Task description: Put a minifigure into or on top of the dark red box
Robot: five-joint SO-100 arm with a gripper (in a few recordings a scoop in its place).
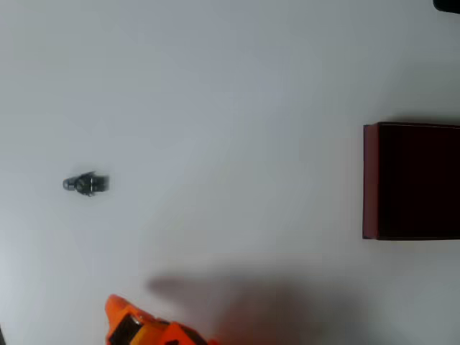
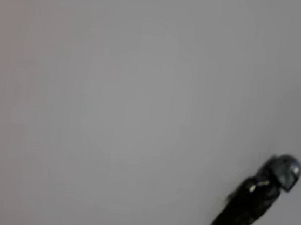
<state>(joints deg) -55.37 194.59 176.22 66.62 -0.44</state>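
Observation:
The minifigure [image 1: 86, 184] lies flat on the white table at the left of the overhead view, a tiny dark figure with its grey head pointing left. In the wrist view the minifigure [image 2: 255, 197] lies at the lower right, head up and to the right. The dark red box [image 1: 411, 181] stands at the right edge of the overhead view, cut off by the frame, its inside almost black. The orange end of my gripper [image 1: 126, 316] pokes in at the bottom edge, below and to the right of the figure and well apart from it. Its jaws are shut.
White tabletop [image 1: 230, 108] stretches between the figure and the box. A soft shadow [image 1: 244, 302] of the arm falls on the table to the right of the orange part. A small dark object [image 1: 449, 4] sits at the top right corner.

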